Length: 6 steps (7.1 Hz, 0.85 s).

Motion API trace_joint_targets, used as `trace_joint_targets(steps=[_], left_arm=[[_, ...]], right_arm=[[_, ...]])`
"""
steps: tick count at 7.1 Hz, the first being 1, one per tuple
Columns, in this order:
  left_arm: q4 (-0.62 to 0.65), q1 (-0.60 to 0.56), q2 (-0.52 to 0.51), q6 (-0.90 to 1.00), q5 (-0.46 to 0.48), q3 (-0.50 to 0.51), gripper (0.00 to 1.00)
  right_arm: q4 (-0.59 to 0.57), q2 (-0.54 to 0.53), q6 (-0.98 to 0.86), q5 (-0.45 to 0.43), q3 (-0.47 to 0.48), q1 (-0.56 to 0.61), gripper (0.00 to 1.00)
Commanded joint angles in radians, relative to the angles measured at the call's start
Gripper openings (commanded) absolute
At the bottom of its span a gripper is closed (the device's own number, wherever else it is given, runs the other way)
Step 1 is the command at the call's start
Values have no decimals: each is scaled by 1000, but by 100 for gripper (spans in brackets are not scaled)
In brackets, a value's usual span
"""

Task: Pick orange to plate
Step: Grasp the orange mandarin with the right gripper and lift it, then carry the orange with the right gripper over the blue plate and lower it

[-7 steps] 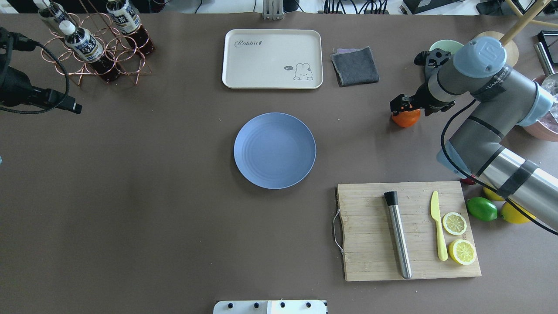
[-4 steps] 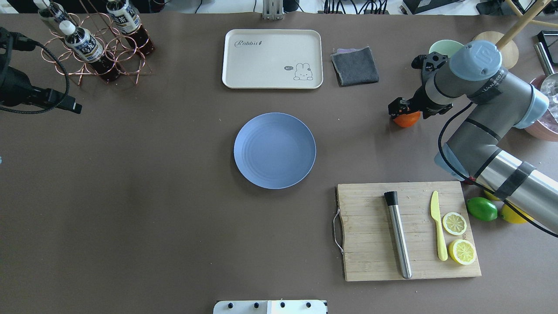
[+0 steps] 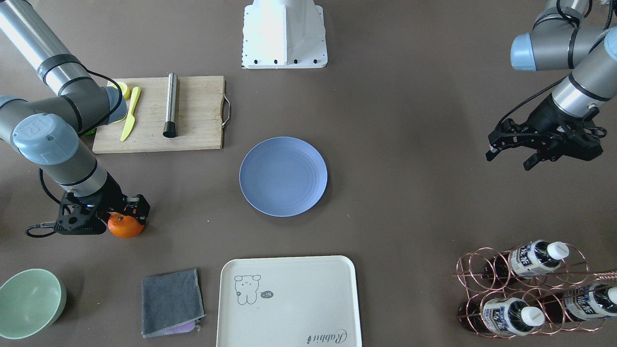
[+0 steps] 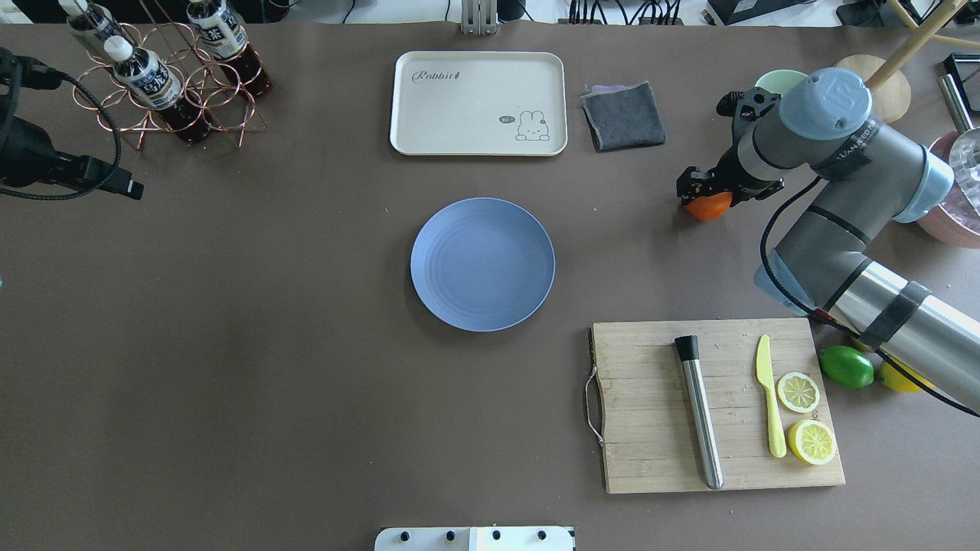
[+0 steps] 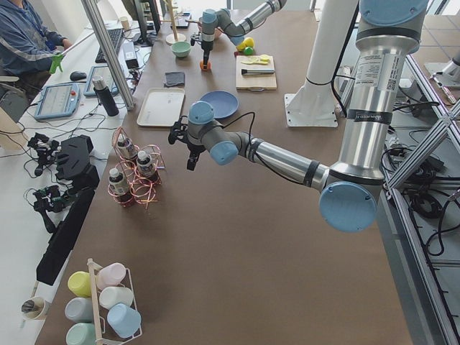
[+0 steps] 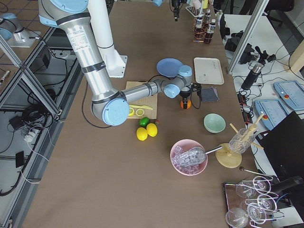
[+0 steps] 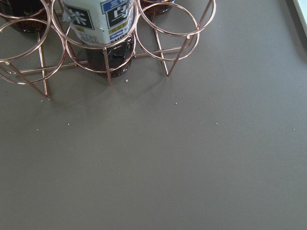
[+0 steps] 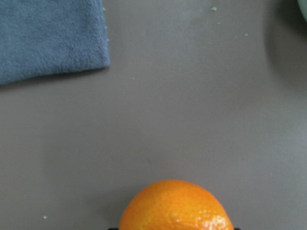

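The orange (image 4: 708, 207) sits in my right gripper (image 4: 705, 194), which is closing on it at the table's right side, just off the surface; it also shows from across the table as the orange (image 3: 125, 226) under the gripper (image 3: 124, 215). In the right wrist view the orange (image 8: 175, 206) fills the bottom edge above bare table. The blue plate (image 4: 482, 264) lies empty at the centre, well to the left of the fruit. My left gripper (image 3: 509, 159) hovers open and empty at the far left, near the bottle rack.
A cream tray (image 4: 478, 103) and a grey cloth (image 4: 622, 115) lie beyond the plate. A mint bowl (image 3: 29, 301) stands behind the right arm. A cutting board (image 4: 651, 413) with muddler, knife and lemon halves, a lime (image 4: 846, 367), and a copper bottle rack (image 4: 164, 84) stand around.
My right arm has shifted slightly left and away, its gripper now closing on the orange. The left arm and the plate have not moved.
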Motion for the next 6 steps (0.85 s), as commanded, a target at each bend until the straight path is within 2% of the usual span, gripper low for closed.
trace_joint_targets(steps=[1,2,3,4,6], left_arm=[[3,0,22,10,-22,-16,98],[9,-26,17,13,-94,-14,98],[14,-84,37,68,-134,-5,98],[19,-134,99,177,-163,-2,98],[89,-210,184,350,-165,-5,98]], right_arm=[[-12,55,134,-10,36,-30,0],[-26,101,237,-37,42,-72,0],[-124,176,289,-75,63,-112,0],[-236,250,344,-98,88,-152,0],[-274,339,456,-199,78,-272,0]])
